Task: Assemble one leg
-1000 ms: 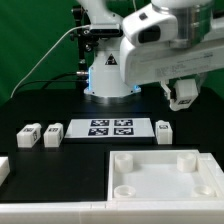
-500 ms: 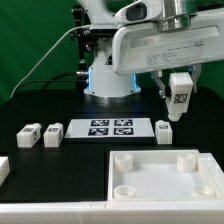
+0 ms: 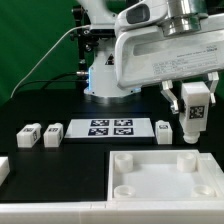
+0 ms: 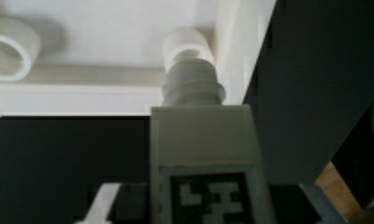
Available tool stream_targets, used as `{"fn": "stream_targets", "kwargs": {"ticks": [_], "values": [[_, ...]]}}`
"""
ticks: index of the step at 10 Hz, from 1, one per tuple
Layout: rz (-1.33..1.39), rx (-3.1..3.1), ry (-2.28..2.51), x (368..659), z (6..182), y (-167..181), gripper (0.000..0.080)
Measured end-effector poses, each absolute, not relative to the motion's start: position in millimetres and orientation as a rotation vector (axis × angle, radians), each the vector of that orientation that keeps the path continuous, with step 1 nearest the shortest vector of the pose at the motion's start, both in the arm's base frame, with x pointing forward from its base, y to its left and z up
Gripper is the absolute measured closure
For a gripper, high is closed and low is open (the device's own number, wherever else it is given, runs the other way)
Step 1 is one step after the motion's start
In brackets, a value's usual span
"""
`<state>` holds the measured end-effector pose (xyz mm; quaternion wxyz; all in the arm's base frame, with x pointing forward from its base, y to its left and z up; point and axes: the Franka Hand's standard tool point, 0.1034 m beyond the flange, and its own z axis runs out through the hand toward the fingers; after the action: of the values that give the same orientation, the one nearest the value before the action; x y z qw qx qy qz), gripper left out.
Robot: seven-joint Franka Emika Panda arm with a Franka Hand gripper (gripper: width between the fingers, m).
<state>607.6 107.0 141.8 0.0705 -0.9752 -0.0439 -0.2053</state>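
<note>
My gripper (image 3: 192, 100) is shut on a leg (image 3: 194, 112), a white block with a black-and-white tag, and holds it upright in the air above the far right corner of the large white panel (image 3: 150, 181). In the wrist view the held leg (image 4: 205, 140) fills the middle between my gripper's (image 4: 210, 216) jaws. Its narrow end points toward a round corner socket (image 4: 187, 42) of the panel (image 4: 95, 82). Three more legs lie on the table: two at the exterior view's left (image 3: 27, 134) (image 3: 53, 134) and one by the marker board's right end (image 3: 164, 130).
The marker board (image 3: 110, 128) lies in the middle of the black table, in front of the robot base (image 3: 105, 75). A white part (image 3: 3, 170) shows at the left edge. A second socket (image 4: 10, 50) shows in the wrist view.
My gripper has moved to the exterior view's right and a little lower with the leg in it. The leg's tag now faces the exterior camera.
</note>
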Motion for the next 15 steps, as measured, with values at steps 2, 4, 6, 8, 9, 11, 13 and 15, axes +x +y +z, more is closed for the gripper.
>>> {"fn": "stream_targets", "kwargs": {"ticks": [2,4,6,8,9,11,13,15], "values": [[-0.622,-2.928,-0.135,612.4,140.2,110.5,0.0509],[-0.618,-2.929,-0.135,611.5,138.9,110.5,0.0509],[-0.662,-2.920,-0.134,612.6,138.1,110.4,0.0509],[-0.725,-2.902,-0.125,609.2,118.6,111.8,0.0509],[-0.766,-2.889,-0.120,616.6,119.0,113.1,0.0509],[-0.787,-2.889,-0.130,620.0,111.5,110.5,0.0509],[-0.786,-2.891,-0.127,625.5,105.2,107.6,0.0509],[-0.769,-2.890,-0.124,627.5,93.6,110.1,0.0509]]}}
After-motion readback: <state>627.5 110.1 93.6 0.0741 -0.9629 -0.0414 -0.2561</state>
